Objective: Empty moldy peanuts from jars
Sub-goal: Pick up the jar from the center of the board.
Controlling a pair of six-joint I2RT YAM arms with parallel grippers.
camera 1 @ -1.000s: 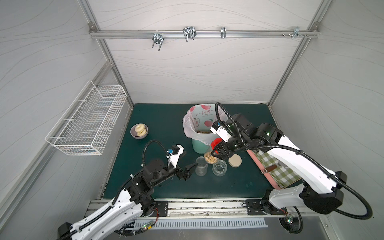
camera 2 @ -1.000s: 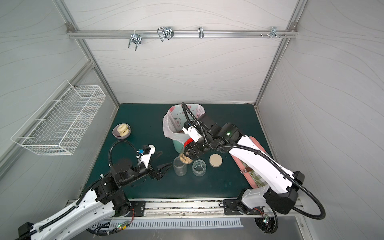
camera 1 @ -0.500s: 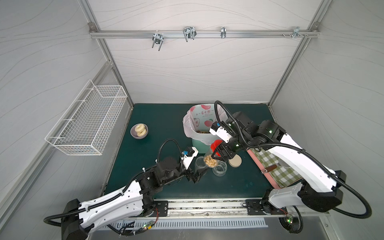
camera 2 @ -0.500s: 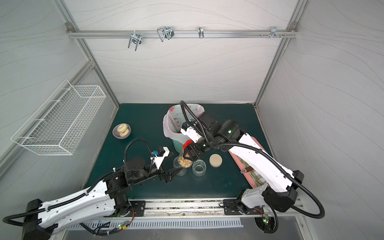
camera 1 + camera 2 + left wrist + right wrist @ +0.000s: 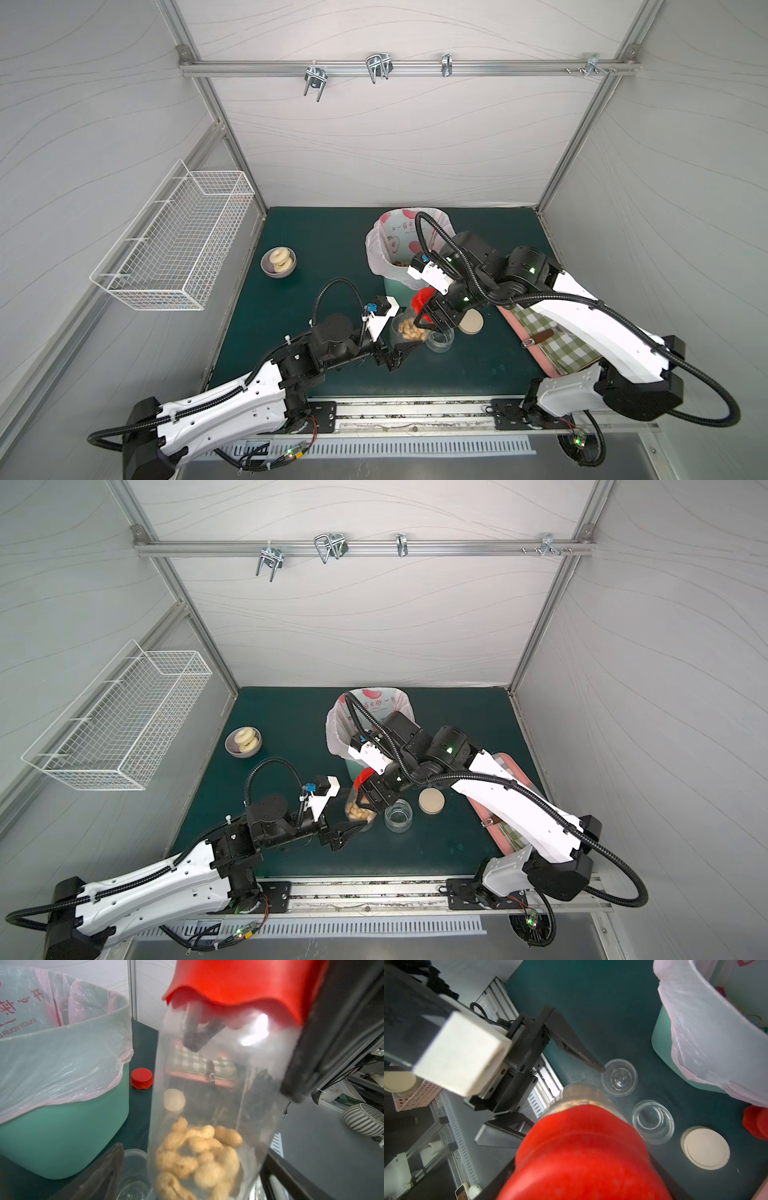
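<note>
The right end effector [image 5: 430,324] was clamped on the red lid [image 5: 239,985] of a lidded jar [image 5: 207,1126], holding it upright and clear of the desk [image 5: 316,257], probably so the body hung free for the other arm. The left end effector [image 5: 402,341] stood wide open with a finger on either side of the clear body, not yet closed on it. That looked like a brace, so the lid could be twisted off. The moldy peanuts [image 5: 199,1157] lay heaped in the bottom of this jar. Just beside it on the desk stood an empty tall jar [image 5: 619,1077] and an empty squat jar [image 5: 653,1122], with a beige lid [image 5: 705,1148] near them. A loose red cap [image 5: 141,1078] lay by the lined green bin [image 5: 62,1126], which was close enough for tipping. A second earlier the left arm had been drawn further back, its fingers short of the jar. Since then it had reached forward and the jar had come down slightly towards it, with neither end effector changing its opening.
</note>
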